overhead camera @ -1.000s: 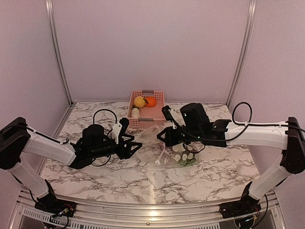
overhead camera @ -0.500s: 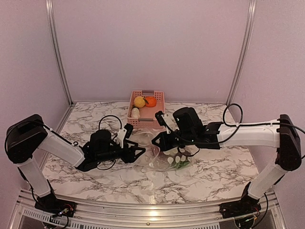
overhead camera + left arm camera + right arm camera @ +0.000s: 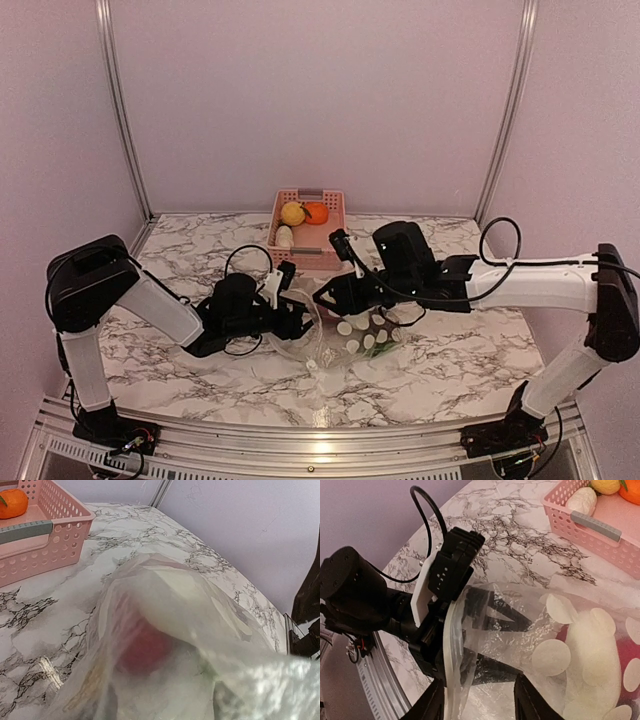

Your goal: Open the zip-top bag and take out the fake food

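The zip-top bag (image 3: 352,330), clear with white dots, lies at the table's middle with its mouth facing left. My left gripper (image 3: 296,322) reaches into that mouth. In the right wrist view its black fingers (image 3: 492,611) show through the film, spread open on nothing. My right gripper (image 3: 479,705) hovers open over the mouth, the bag's zip rim (image 3: 451,665) loose between its fingers. Fake food still sits inside: a red piece (image 3: 145,647), a white piece (image 3: 592,655) and green leaves (image 3: 378,345). The left wrist view is filled by bag film (image 3: 200,630).
The pink basket (image 3: 330,205) stands at the back centre, just behind the bag. It holds a yellow fruit (image 3: 293,213), an orange (image 3: 316,212) and a white piece (image 3: 285,237). Pale walls and metal posts close in the marble table (image 3: 180,250).
My left gripper has pushed rightward into the bag's mouth. My right gripper, shut on the bag's rim before, has opened and let it go, and the bag has shifted slightly left.
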`<state>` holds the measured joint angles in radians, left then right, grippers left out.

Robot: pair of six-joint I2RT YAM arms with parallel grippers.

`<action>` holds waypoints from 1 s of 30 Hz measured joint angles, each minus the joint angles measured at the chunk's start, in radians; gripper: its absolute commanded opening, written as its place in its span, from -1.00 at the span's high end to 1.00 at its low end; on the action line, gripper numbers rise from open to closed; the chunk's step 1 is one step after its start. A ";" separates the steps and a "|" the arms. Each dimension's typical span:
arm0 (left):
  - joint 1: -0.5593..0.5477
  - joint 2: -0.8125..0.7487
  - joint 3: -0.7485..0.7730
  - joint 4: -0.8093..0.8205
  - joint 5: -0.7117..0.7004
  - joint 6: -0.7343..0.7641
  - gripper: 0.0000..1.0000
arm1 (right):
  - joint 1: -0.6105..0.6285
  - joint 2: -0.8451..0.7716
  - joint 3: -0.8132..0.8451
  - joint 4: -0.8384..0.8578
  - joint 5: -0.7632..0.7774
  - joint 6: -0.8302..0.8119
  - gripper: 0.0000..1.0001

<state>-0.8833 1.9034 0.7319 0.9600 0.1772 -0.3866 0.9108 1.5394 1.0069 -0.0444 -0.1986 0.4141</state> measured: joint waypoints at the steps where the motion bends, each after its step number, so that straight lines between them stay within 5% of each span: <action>1: 0.000 0.006 0.002 0.003 -0.002 -0.012 -0.36 | -0.012 -0.027 -0.007 -0.002 -0.003 -0.009 -0.21; 9: 0.010 0.030 0.001 0.039 -0.004 -0.075 -0.44 | -0.243 -0.170 -0.067 -0.036 -0.002 -0.029 -0.33; 26: 0.041 0.108 -0.003 0.133 0.027 -0.195 -0.52 | -0.407 0.077 -0.102 -0.094 -0.113 -0.112 -0.28; 30: 0.041 0.122 -0.002 0.143 0.035 -0.207 -0.55 | -0.407 0.121 -0.102 -0.086 -0.179 -0.116 0.19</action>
<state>-0.8425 2.0254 0.7296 1.1030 0.2119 -0.5938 0.5034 1.6604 0.9047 -0.1303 -0.3779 0.2981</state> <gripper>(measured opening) 0.766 0.585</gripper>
